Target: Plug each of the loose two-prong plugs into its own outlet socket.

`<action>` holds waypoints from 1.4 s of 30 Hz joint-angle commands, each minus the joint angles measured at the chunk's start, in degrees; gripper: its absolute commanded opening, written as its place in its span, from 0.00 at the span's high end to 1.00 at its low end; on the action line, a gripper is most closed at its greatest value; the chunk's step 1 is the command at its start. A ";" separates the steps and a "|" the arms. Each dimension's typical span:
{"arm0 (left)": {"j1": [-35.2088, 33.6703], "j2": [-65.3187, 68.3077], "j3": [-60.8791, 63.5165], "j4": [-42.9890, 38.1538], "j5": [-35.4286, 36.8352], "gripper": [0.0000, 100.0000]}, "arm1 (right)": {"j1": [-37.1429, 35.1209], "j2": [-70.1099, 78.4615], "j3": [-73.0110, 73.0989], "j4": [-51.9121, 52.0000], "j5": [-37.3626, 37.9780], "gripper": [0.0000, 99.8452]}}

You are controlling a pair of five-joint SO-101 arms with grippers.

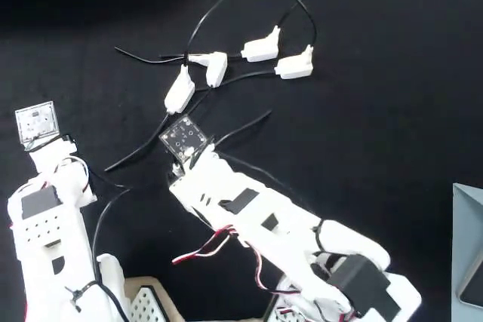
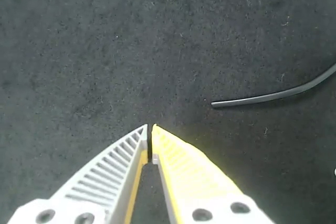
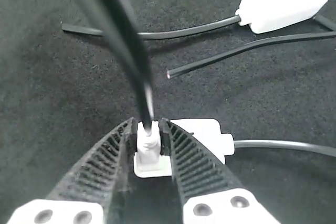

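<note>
1. Locate the plug (image 3: 148,149). It is a small white body, squared at its base, and a black cable (image 3: 126,40) leaves its narrow end. It sits low over the black table (image 1: 377,111), inside the right gripper (image 3: 147,123).
2. Check the right gripper's black ribbed fingers (image 3: 105,166). They press against both sides of the plug and clamp it.
3. Find the second white body (image 3: 202,132) just beside the plug, past one finger. It has rounded corners, and a short stub leads into its own cable. You cannot tell whether it touches the plug.
4. Find the third white body (image 3: 286,1), well apart from the plug. It lies flat on the cloth with a cable at one end.
5. Note the bare cable end (image 3: 169,73) between the plug and the third white body.
6. Check the left gripper (image 2: 150,129), well apart from the plug. Its grey finger (image 2: 113,169) and yellow finger (image 2: 184,166) meet at the tips and hold nothing. Another cable end (image 2: 215,103) lies near them.
</note>
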State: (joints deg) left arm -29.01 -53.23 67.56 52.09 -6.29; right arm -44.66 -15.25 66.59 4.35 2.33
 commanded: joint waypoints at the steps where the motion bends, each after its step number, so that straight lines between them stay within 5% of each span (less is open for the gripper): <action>1: -0.48 -0.88 -0.40 -1.05 0.62 0.97 | -0.44 2.07 -1.36 -0.09 2.02 0.99; 21: -0.40 -0.88 -0.40 -1.05 0.62 0.97 | -0.26 2.07 -6.20 11.34 5.01 0.98; 27: -0.57 -0.88 -0.40 -0.97 0.53 0.97 | -0.35 0.75 -8.40 16.35 4.84 0.79; 37: -0.48 -0.97 -1.71 0.97 0.35 0.96 | -0.97 -23.60 -9.80 33.14 1.93 0.76; 42: -0.04 -0.97 -7.34 9.14 0.53 0.82 | 0.00 -35.74 -9.71 44.31 1.49 0.76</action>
State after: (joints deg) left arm -29.01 -53.23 65.45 57.54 -6.29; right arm -44.92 -44.18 58.95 43.30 4.88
